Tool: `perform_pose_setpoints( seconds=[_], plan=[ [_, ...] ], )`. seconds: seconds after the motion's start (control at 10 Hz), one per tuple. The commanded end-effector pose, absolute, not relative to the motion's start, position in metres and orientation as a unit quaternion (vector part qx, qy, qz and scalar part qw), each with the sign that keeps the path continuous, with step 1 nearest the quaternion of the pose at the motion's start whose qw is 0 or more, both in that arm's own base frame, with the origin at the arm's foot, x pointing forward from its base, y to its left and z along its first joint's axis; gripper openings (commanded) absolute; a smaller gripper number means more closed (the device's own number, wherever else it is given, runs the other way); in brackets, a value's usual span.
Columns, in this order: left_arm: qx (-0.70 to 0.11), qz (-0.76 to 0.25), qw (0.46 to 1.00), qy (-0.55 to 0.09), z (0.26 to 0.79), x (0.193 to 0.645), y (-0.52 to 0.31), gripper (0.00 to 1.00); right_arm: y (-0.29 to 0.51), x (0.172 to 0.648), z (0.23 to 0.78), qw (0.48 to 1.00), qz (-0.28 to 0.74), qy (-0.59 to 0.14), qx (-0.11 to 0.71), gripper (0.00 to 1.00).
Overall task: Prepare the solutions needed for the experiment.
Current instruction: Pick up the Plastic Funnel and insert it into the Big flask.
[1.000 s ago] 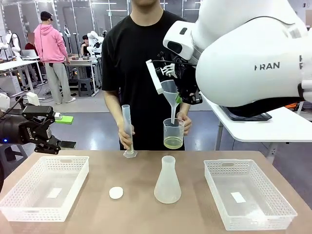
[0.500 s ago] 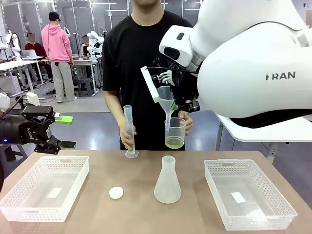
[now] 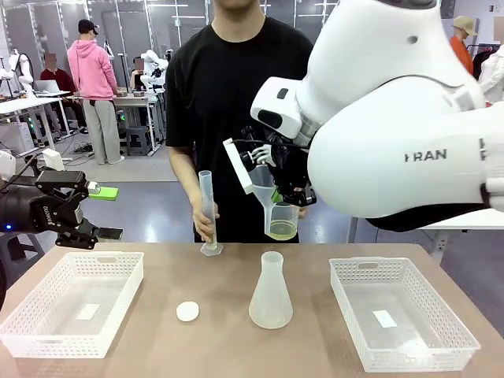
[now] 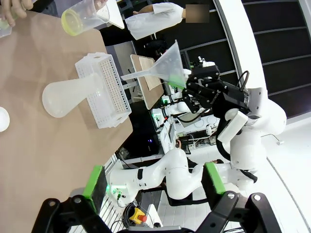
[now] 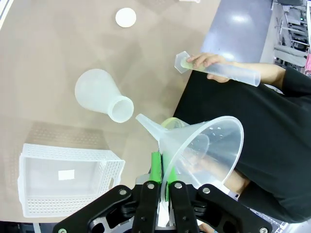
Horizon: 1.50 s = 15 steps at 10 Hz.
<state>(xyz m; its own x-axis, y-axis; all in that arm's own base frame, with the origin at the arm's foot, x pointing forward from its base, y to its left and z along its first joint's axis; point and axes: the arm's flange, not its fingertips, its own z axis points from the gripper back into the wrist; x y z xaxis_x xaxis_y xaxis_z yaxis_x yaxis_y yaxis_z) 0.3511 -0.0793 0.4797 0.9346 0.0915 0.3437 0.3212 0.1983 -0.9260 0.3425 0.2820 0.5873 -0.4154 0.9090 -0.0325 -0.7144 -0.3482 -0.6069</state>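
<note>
Two baskets (image 3: 79, 257), one flask (image 3: 270, 293), one funnel (image 3: 262, 183), one beaker (image 3: 282, 214), one cylinder (image 3: 206, 206), one disc (image 3: 187, 312).
My right claw (image 5: 163, 180) is pinched tight on the funnel's rim, holding it tilted near the beaker the person (image 3: 236, 71) holds up, where the solutions (image 3: 281, 231) lie pale yellow-green at the bottom. My left claw (image 3: 98, 213) hangs wide and empty.

Looking out between the wide-spread green pads of the left end effector (image 4: 154, 184) at the bottom edge. Taking in a brown table (image 4: 43, 160) carrying a frosted flask (image 4: 73, 94) just beside a white basket (image 4: 104, 90), and a white disc (image 4: 2, 119) at the picture's edge. Catching, farther off, the right end effector (image 4: 182, 87) clamping a clear funnel (image 4: 167, 63) at its wide rim. Picking out, at the top, a clear beaker (image 4: 85, 14) holding pale yellow-green solutions (image 4: 72, 23).
</note>
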Motion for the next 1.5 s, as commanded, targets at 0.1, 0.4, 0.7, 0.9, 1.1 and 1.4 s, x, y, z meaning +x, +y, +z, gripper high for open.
perform_pose_setpoints(
  seconds=[0.1,0.4,0.7,0.9,1.1,1.4],
  plan=[
    [-0.639,-0.07,0.748,-0.164,0.482,0.352,-0.083,1.0,0.281,0.357,0.564,0.509,0.804,-0.267,-0.153,0.03],
    [-0.639,-0.07,0.748,-0.164,0.482,0.352,-0.083,1.0,0.279,0.362,0.549,0.526,0.8,-0.254,-0.138,0.03],
    [-0.639,-0.07,0.748,-0.164,0.482,0.352,-0.083,1.0,0.273,0.368,0.536,0.54,0.793,-0.247,-0.133,0.03],
    [-0.639,-0.07,0.748,-0.164,0.482,0.352,-0.083,1.0,0.271,0.373,0.528,0.546,0.792,-0.246,-0.123,0.03],
    [-0.639,-0.07,0.748,-0.164,0.482,0.352,-0.083,1.0,0.269,0.377,0.521,0.551,0.79,-0.243,-0.119,0.03],
    [-0.639,-0.07,0.748,-0.164,0.482,0.352,-0.083,1.0,0.269,0.386,0.507,0.555,0.79,-0.239,-0.11,0.03]
  ],
)
